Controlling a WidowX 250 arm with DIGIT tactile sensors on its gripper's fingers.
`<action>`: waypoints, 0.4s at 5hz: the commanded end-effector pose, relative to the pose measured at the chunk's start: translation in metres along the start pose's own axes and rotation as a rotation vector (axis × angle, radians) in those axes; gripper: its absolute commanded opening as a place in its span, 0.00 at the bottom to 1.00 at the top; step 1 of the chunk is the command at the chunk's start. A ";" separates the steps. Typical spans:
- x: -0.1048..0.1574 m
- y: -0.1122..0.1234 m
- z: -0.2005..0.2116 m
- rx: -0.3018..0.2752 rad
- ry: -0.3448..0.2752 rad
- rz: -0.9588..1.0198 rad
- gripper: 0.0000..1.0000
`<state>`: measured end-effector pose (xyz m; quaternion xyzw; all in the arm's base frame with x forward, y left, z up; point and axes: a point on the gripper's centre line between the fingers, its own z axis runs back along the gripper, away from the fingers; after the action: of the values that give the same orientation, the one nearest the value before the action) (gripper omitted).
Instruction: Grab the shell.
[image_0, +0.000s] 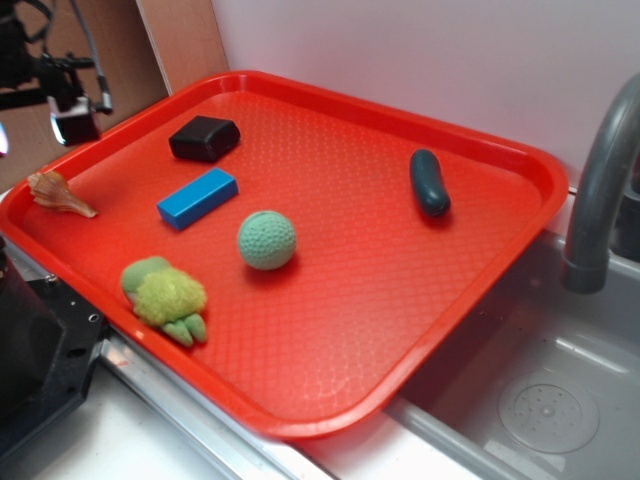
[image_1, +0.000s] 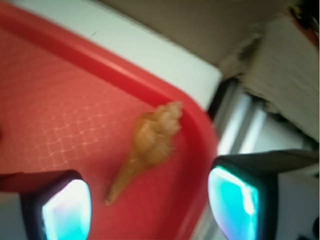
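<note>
red tray (image_0: 480, 290) on table by sink (image_0: 540, 400), lower right; shell (image_0: 58, 192) at tray's left rim; jaws open above.

1 shell (image_0: 57, 192), 1 green ball (image_0: 266, 240), 1 blue block (image_0: 197, 197), 1 black block (image_0: 204, 138), 1 plush toy (image_0: 165, 297), 1 dark pickle-shaped obj (image_0: 429, 182).

— What's on my red tray (image_0: 500, 250) apart from the target?

— A black block (image_0: 204, 138) near my far edge, with a blue block (image_0: 197, 198) just in front of it. A green knitted ball (image_0: 267, 240) lies near the middle.

— And the fuzzy thing?

— A yellow-green plush toy (image_0: 165, 298), close to the near rim. A dark green pickle-shaped piece (image_0: 429, 182) lies well apart, toward the grey faucet (image_0: 596, 190) over the sink (image_0: 560, 400).
</note>
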<state>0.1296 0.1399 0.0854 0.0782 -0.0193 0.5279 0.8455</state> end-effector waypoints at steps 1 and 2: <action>0.026 0.011 0.001 -0.025 -0.079 0.060 1.00; 0.034 0.003 -0.015 0.005 -0.085 0.031 1.00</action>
<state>0.1396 0.1673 0.0624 0.0956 -0.0281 0.5407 0.8353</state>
